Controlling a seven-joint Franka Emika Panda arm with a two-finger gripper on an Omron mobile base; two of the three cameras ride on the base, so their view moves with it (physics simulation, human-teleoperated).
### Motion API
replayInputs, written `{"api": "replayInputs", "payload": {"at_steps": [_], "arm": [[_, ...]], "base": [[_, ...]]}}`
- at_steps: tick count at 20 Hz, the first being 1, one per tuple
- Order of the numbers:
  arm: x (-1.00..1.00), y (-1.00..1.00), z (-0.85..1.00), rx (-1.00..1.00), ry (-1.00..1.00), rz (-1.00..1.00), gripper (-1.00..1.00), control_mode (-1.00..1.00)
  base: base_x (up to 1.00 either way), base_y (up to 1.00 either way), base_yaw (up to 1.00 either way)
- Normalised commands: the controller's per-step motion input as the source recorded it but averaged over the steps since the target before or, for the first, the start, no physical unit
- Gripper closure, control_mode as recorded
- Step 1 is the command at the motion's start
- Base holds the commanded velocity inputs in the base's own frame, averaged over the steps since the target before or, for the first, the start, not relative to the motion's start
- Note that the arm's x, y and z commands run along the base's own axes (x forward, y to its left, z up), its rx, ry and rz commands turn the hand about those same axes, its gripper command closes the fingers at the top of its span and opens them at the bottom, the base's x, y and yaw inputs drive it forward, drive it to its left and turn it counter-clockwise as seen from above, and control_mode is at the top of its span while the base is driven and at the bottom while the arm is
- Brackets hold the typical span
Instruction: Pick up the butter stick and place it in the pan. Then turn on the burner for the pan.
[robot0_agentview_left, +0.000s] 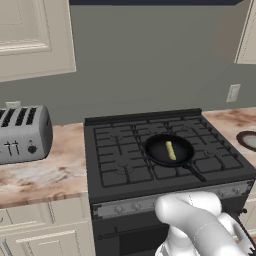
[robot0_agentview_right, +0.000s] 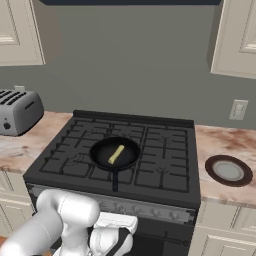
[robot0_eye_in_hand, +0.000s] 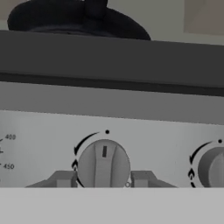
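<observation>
Butter stick (robot0_agentview_left: 171, 150): slim pale-yellow bar, lying flat inside the pan (robot0_agentview_left: 168, 150), near its middle. Pan: round black skillet on the stove, thin straight handle pointing toward the stove's front edge.

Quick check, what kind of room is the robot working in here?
A home kitchen, rendered: a black gas stove set into a marble-look counter, a toaster beside it, and cream cabinets above.
</observation>
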Motion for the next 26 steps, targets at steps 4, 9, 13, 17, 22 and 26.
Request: {"api": "replayInputs", "payload": {"at_steps": [4,9,13,17,22,26], "arm": [[0.01,0.00,0.18,0.00,-0.28,0.02,1.00,-1.00],[0.00,0.00,0.04,-0.04,-0.29,0.04,1.00,-1.00],[0.00,0.00,0.00,-0.13,-0.35,0.00,1.00,-1.00],[0.00,0.00,0.00,-0.16,-0.28,0.00,1.00,-1.00],[0.00,0.00,0.01,-0.15,-0.09,-0.01,1.00,-1.00],[0.00,0.05,0.01,-0.13,-0.13,-0.01,1.00,-1.00]], "base": [[0.00,0.00,0.00],[0.00,0.00,0.00],[0.00,0.00,0.00],[0.00,0.00,0.00],[0.00,0.00,0.00],[0.00,0.00,0.00]]}}
